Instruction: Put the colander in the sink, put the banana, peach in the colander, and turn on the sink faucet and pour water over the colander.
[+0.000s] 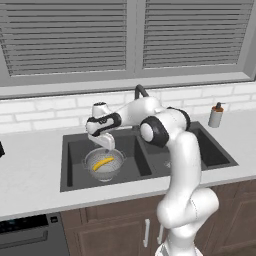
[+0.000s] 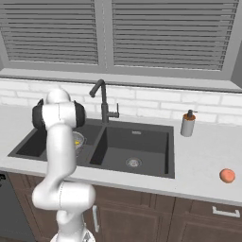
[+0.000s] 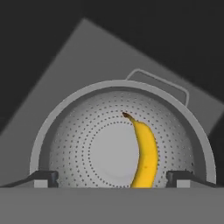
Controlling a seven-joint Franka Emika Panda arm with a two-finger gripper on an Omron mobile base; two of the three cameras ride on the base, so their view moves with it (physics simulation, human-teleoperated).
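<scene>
Grey worktop [image 1: 35,165] is carrying the sink [image 1: 75,145], where the colander [image 1: 104,165] is cradling the banana [image 1: 103,163] under the released pincer [image 1: 106,143], while the peach [image 2: 227,175] is waiting far right.

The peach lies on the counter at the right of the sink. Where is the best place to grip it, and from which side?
Probably from straight above, closing the open gripper across the widest middle of the peach. It is small and round, so no side is better, and it sits alone on the flat counter near the front edge, with free space around it for both fingers.
</scene>
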